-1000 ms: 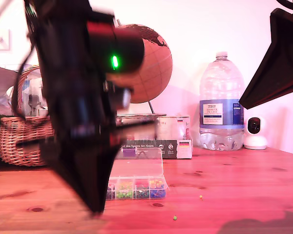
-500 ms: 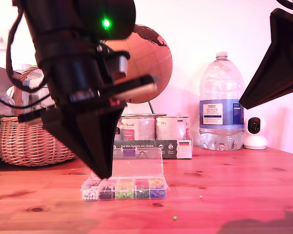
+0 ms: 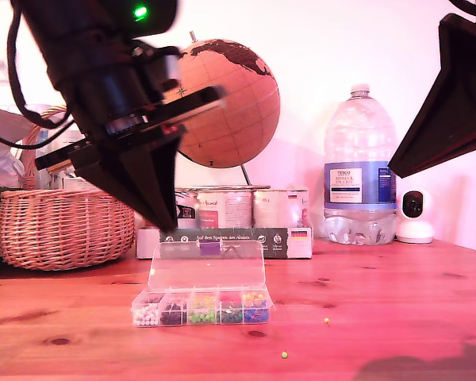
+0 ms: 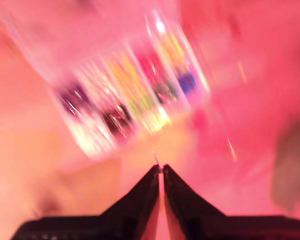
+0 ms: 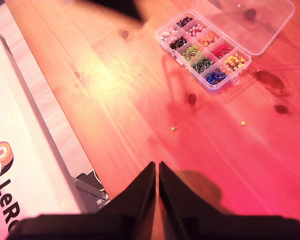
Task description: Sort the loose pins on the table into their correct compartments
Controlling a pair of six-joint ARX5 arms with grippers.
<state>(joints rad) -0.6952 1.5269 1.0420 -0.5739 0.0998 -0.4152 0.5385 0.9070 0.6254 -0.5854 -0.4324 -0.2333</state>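
Clear plastic pin box (image 3: pixel 202 302) sits lid-open mid-worktop (image 3: pixel 397 294), its compartments (image 5: pixel 202 52) filled with colour clusters. My first tool (image 4: pixel 160 169), jaws together with what seems a thin pin shaft at the tips (blurred), hangs above the box. Two loose pins lie on bare wood toward the front edge: a green one (image 3: pixel 285 355), a yellow-green one (image 3: pixel 326 321). My second tool (image 5: pixel 157 167), jaws together, empty, looks nearer them.
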